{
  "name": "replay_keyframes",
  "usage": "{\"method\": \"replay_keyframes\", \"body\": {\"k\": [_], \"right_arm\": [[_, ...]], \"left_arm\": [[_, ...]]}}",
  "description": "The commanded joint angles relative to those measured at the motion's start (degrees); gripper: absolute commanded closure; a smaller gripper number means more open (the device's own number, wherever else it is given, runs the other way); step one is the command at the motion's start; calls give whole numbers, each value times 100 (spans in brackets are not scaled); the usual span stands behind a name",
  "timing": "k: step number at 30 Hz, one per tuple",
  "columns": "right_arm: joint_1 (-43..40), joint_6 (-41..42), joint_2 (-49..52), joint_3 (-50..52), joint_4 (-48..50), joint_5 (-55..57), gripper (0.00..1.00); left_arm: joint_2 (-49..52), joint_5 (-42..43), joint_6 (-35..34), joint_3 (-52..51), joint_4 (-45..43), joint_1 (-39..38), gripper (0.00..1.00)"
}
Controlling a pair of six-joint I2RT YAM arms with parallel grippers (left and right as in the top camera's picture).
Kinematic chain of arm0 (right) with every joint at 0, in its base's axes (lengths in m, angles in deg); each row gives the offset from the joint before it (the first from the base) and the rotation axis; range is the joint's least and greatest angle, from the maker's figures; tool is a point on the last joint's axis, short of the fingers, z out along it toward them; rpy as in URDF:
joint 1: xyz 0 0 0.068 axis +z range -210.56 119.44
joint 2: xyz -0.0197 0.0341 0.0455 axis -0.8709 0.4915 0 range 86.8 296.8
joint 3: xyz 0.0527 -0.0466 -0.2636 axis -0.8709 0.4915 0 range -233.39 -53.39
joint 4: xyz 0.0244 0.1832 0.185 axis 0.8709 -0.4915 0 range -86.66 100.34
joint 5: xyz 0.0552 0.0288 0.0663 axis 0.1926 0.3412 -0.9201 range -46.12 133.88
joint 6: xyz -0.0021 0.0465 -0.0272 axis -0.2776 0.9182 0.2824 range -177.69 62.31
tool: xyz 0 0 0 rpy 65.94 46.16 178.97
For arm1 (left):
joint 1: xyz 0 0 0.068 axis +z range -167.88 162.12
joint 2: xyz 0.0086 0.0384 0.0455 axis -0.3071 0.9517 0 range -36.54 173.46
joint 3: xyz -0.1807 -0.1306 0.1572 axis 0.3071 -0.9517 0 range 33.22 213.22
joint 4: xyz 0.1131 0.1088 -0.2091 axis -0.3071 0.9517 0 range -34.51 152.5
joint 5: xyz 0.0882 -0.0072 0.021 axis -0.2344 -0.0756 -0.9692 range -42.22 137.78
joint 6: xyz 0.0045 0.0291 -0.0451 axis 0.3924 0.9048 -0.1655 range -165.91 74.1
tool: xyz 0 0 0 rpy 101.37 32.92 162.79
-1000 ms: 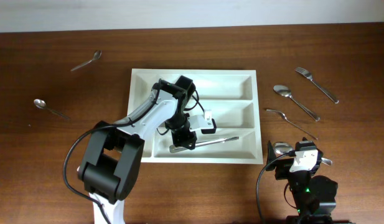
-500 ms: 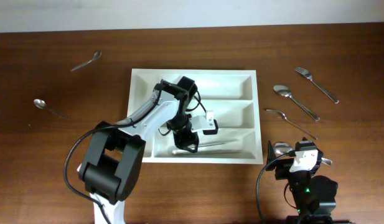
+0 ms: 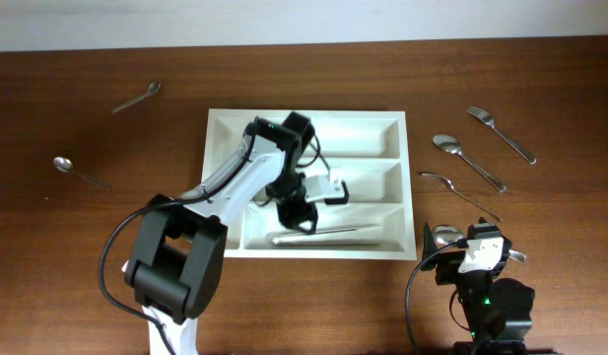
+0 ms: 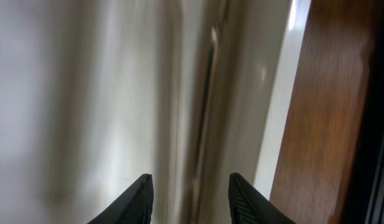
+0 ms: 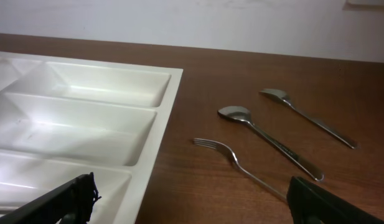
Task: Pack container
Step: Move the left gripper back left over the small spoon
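Centrally on the table, white container [image 3: 363, 133], left gripper [image 3: 298, 210] hovering over its long compartment nearest the front edge, jaws parted and empty, silver utensil [image 3: 318, 235] lying flat there, right gripper [image 5: 195, 200] near the front right corner, spread wide, holding nothing.

No text, label, brand, number or sign can be read in any view, neither on the container [image 3: 368, 133] nor on anything around it.
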Motion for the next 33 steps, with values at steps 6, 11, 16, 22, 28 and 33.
{"method": "replay_keyframes", "body": {"k": [6, 11, 16, 22, 28, 33], "right_arm": [[50, -9, -63, 52, 4, -48, 1], [50, -11, -63, 52, 4, -48, 1], [50, -11, -63, 52, 4, -48, 1], [50, -9, -63, 52, 4, -48, 1], [50, -9, -63, 52, 4, -48, 1], [50, -9, -63, 52, 4, -48, 1]], "left_arm": [[-168, -1443, -1045, 1797, 107, 103, 59], [-168, -2507, -2256, 2430, -282, 686, 55], [-166, -2505, -3738, 2459, -444, 1735, 56], [-166, -2448, -5047, 2459, -302, 2966, 50], [-166, -916, -5101, 2459, -225, 3740, 28], [-140, -1335, -5316, 2437, -188, 4028, 28]]}}
